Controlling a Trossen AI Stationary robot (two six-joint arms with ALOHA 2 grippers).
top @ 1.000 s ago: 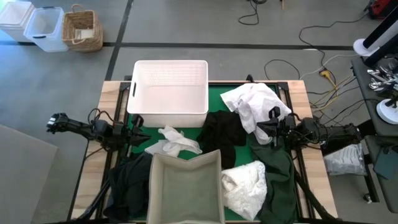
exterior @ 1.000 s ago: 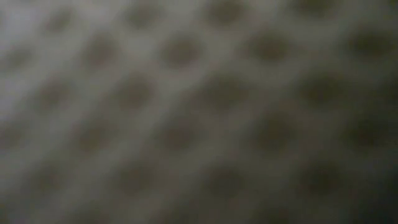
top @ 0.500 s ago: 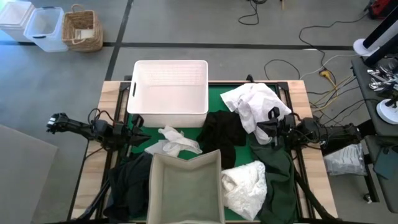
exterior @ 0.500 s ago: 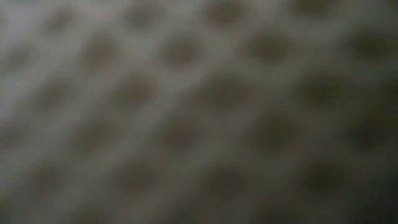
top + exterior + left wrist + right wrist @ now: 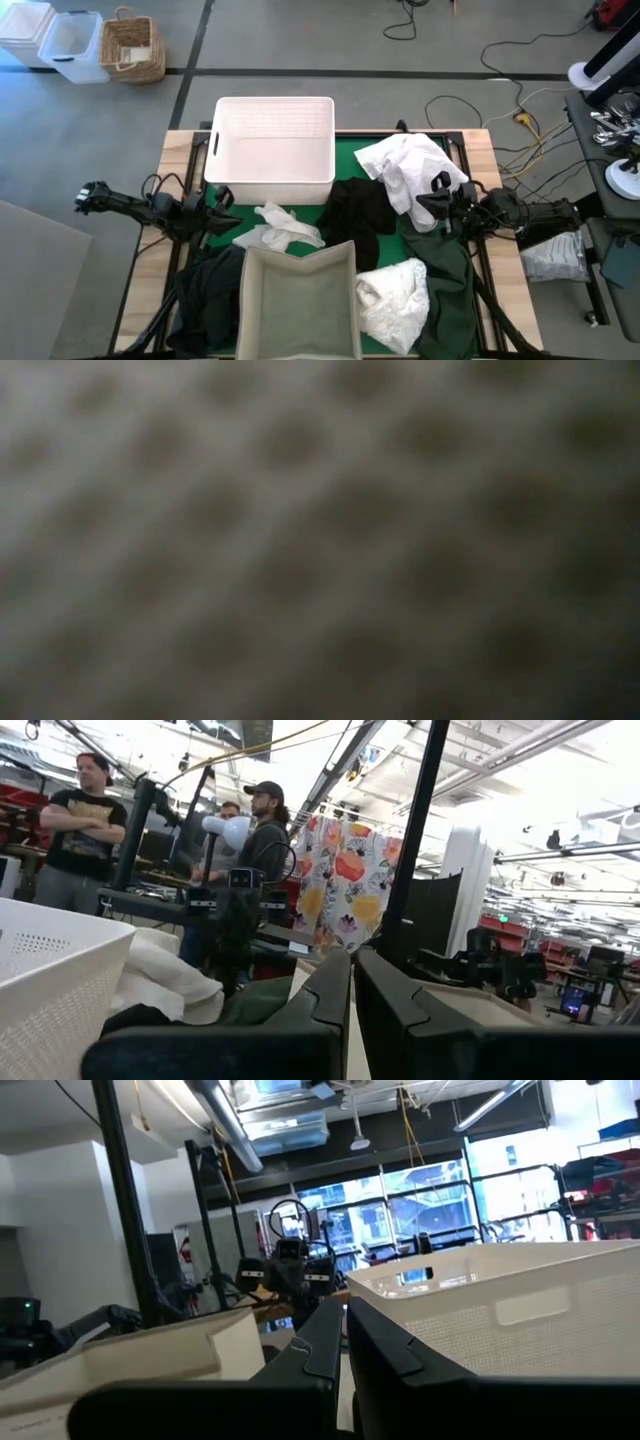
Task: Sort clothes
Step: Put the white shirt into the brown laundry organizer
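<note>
Several clothes lie on the green mat. A white garment (image 5: pixel 405 165) is at the far right, with a black one (image 5: pixel 360 210) beside it. A small white one (image 5: pixel 275 228) lies near the middle and another white one (image 5: pixel 393 290) at the near right. Dark green ones lie near left (image 5: pixel 205 295) and near right (image 5: pixel 445 280). My left gripper (image 5: pixel 225 212) (image 5: pixel 352 990) hovers shut near the table's left edge, beside the white basket (image 5: pixel 270 150). My right gripper (image 5: pixel 428 205) (image 5: pixel 343 1340) hovers shut near the right edge, by the far white garment.
A grey fabric bin (image 5: pixel 298 300) stands at the near middle and reaches into both wrist views (image 5: pixel 480 1005) (image 5: pixel 150 1355). The low view is filled by a blurred mesh surface. People stand beyond the table (image 5: pixel 80 830). More bins and a wicker basket (image 5: pixel 130 45) sit on the floor.
</note>
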